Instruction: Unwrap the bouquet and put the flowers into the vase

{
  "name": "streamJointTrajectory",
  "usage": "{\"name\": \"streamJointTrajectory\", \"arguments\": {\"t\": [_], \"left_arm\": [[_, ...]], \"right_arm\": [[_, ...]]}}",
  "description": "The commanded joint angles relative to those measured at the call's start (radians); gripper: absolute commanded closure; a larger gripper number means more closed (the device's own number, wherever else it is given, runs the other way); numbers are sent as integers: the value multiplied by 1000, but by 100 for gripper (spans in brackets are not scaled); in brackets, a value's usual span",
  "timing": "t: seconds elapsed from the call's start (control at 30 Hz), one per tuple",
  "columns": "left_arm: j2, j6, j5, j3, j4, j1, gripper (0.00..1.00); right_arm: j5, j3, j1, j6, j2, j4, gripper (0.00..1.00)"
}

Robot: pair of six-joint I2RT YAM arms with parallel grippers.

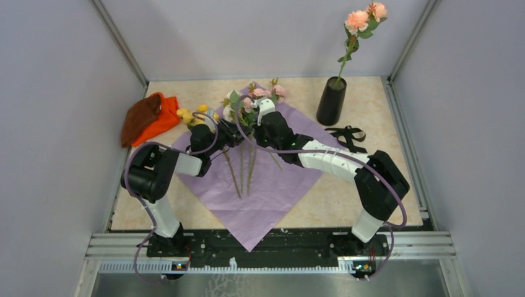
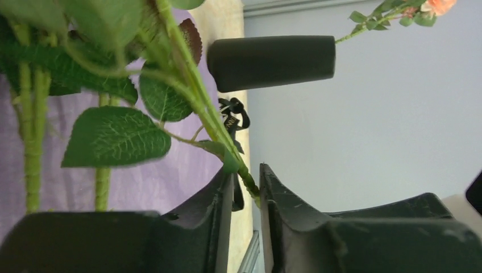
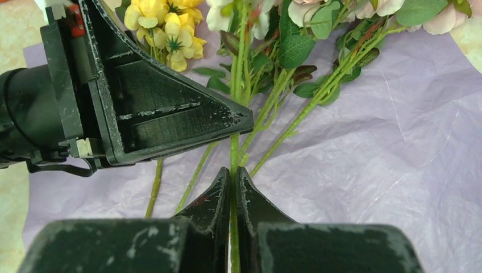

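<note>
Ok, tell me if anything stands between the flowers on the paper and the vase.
Nothing upright stands between the flowers and the vase. The black ribbon lies flat beside the vase, and one pink flower already stands in its mouth.

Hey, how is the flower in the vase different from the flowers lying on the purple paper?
The flower in the vase stands upright; most flowers on the purple paper lie flat. The vase holds one stem with peach blooms; the paper carries several, pink, white and yellow. The vase flower stands free; the left gripper and right gripper are at a stem above the paper. Both have thin green stems and leaves.
</note>
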Motion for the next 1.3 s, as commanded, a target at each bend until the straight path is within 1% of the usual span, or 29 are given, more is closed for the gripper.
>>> {"name": "streamJointTrajectory", "arguments": {"t": [0.0, 0.03, 0.07, 0.13, 0.17, 0.23, 0.3, 0.37, 0.43, 0.57, 0.8, 0.93, 1.0, 1.17, 1.23, 1.27], "left_arm": [[17, -8, 43, 53, 102, 2, 81], [16, 0, 50, 60, 101, 1, 91], [14, 12, 56, 68, 90, 1, 99], [5, 51, 70, 87, 55, 1, 100], [-3, 78, 75, 97, 29, 2, 100], [-19, 150, 95, 126, -43, 0, 100], [-41, 236, 108, 137, -85, 0, 100], [-62, 312, 111, 135, -117, 0, 100], [-78, 391, 120, 141, -164, -3, 100], [-82, 548, 171, 205, -332, -16, 100], [-151, 646, 150, 112, -293, -55, 100], [-243, 748, 35, 56, -311, -112, 100], [-270, 781, 8, 51, -328, -131, 100], [-306, 801, -24, 58, -359, -150, 100], [-322, 805, -31, 56, -363, -154, 100], [-328, 808, -33, 55, -364, -154, 100]], "right_arm": [[6, -1, 9, 10, -42, 60, 100], [13, 0, 10, 8, -42, 57, 100], [19, 2, 9, 8, -44, 53, 100], [35, 10, 9, 3, -45, 43, 100], [42, 17, 9, 3, -47, 41, 96], [62, 21, 9, 1, -56, 42, 78], [89, 23, 9, -10, -70, 44, 67], [105, 27, 8, -22, -87, 49, 60], [110, 46, 6, -38, -92, 40, 57], [119, 118, 3, -64, -54, -10, 56], [96, 201, -21, -77, 13, -29, 56], [77, 227, -39, -76, 46, -30, 61], [54, 236, -43, -66, 61, -29, 62], [29, 234, -43, -49, 76, -26, 62], [28, 226, -45, -48, 73, -22, 66], [31, 223, -44, -48, 71, -21, 73]]}}
